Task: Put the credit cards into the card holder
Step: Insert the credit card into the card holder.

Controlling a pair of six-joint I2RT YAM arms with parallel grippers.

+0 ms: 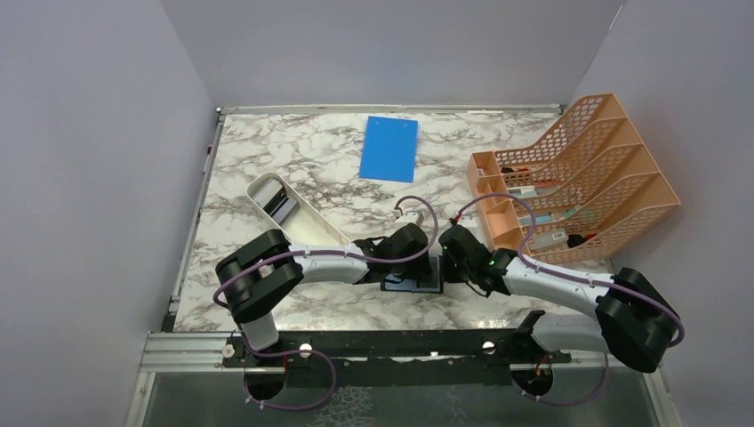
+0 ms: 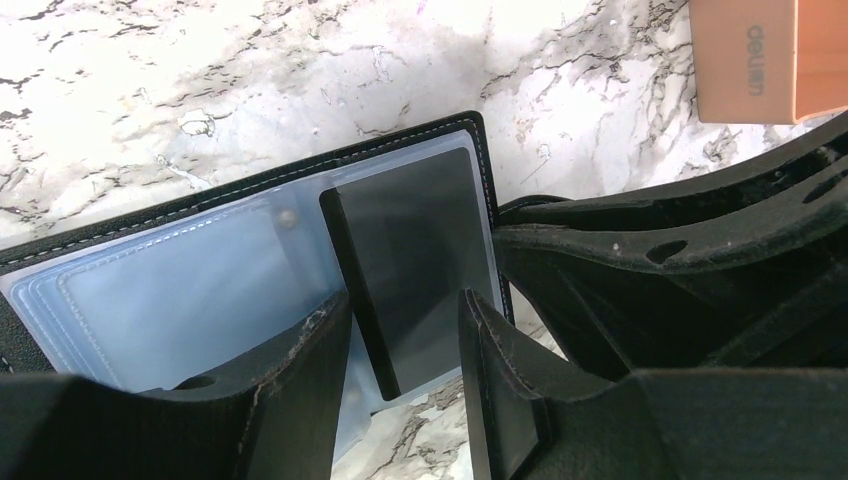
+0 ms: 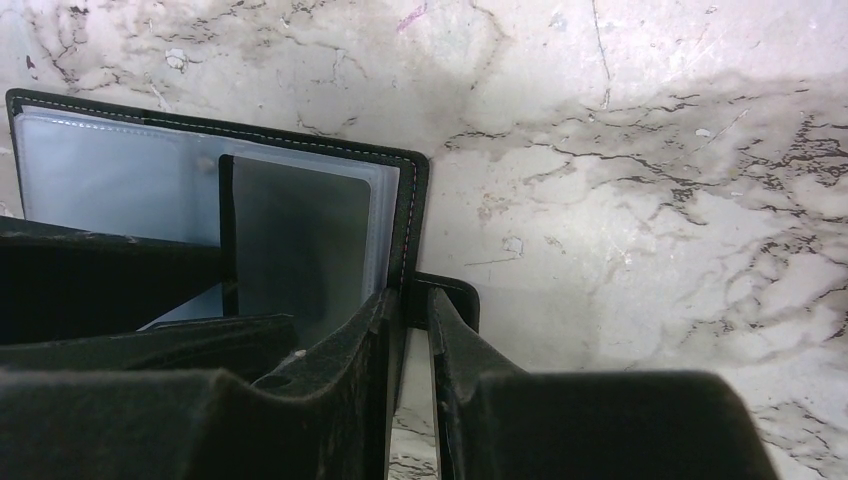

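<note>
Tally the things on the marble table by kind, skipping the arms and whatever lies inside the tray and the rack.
card holder: 1
dark card: 1
white oblong tray: 1
blue board: 1
orange mesh rack: 1
Total: 5

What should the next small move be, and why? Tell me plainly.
Probably the left hand should slide the dark card deeper into the clear pocket of the card holder. The card sits between that hand's fingers and looks only partly inside, its near end sticking out, while the right hand pinches the holder's edge to steady it.
</note>
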